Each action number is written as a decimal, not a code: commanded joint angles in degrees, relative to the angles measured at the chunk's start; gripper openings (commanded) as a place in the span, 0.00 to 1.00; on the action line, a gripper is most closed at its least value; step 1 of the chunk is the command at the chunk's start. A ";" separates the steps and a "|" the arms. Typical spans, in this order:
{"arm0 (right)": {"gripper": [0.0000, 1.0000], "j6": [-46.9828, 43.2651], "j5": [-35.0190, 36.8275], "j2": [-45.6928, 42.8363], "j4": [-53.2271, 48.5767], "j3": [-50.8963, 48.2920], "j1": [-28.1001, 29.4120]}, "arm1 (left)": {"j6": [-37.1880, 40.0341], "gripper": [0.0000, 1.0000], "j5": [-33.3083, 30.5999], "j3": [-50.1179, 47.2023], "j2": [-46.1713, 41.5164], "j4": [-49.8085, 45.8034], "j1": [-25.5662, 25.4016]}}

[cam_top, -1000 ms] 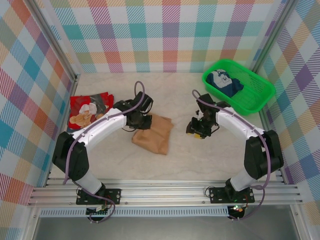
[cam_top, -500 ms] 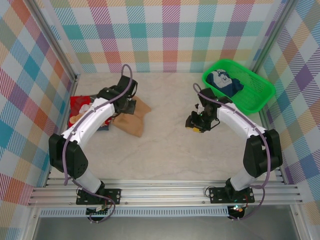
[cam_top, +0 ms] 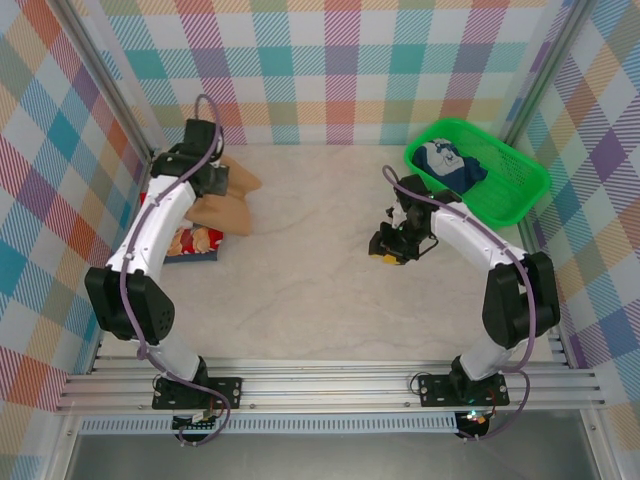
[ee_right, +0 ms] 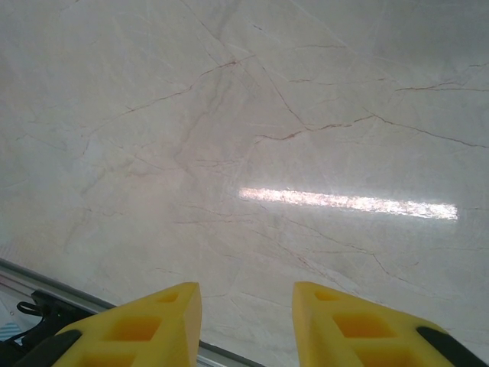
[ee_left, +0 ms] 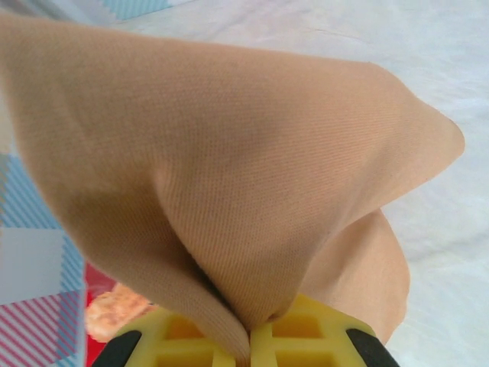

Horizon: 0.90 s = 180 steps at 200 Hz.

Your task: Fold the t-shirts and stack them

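Note:
The folded tan-brown t-shirt (cam_top: 228,196) hangs at the far left of the table, over the red t-shirt (cam_top: 190,243) that lies flat below it. My left gripper (cam_top: 203,176) is shut on the tan shirt; in the left wrist view the tan cloth (ee_left: 229,176) is pinched between the yellow fingers (ee_left: 306,336) and a strip of red shirt (ee_left: 114,310) peeks out beneath. My right gripper (cam_top: 388,250) hovers over bare table right of centre. Its yellow fingers (ee_right: 145,325) stand apart with nothing between them in the right wrist view, so it is open.
A green mesh basket (cam_top: 510,185) stands at the back right with a dark blue and white garment (cam_top: 447,165) inside. Checkered walls close the table on three sides. The marble tabletop (cam_top: 320,290) stretches between the arms.
My left arm has carried the tan shirt from the table's middle to the far left, over the red shirt. The right gripper has barely moved.

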 commanded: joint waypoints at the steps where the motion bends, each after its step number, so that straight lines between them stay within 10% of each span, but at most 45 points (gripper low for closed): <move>1: 0.36 -1.83 -1.14 0.78 -2.37 1.83 -0.32 | 4.11 0.00 1.60 -2.09 -0.34 3.82 5.89; 20: 0.36 -1.80 -1.08 1.10 -2.96 2.00 -0.43 | 3.07 0.02 -1.01 -4.65 3.74 3.87 9.69; 30: 0.36 -1.59 -1.06 1.10 -2.97 1.92 -0.41 | 1.90 0.28 -0.47 -6.42 6.46 4.48 11.57; 53: 0.35 -1.23 -1.16 1.31 -3.47 1.91 -0.42 | -3.39 0.52 -7.58 -8.92 9.39 7.06 13.07; 118: 0.35 0.42 -1.14 1.29 -2.98 0.63 -0.43 | -15.05 0.65 -8.90 -4.62 0.48 3.25 13.29; 138: 0.35 0.62 -1.32 2.05 -2.15 0.16 -0.43 | -29.04 0.65 0.98 -8.33 -3.45 -0.10 13.64; 152: 0.35 0.77 -1.80 2.95 -1.55 0.32 -0.42 | -43.30 0.84 6.88 -14.63 -7.01 -2.05 14.79; 180: 0.35 1.58 -3.53 4.25 0.43 1.03 -0.43 | -62.60 0.84 26.33 -36.49 -15.86 13.03 28.00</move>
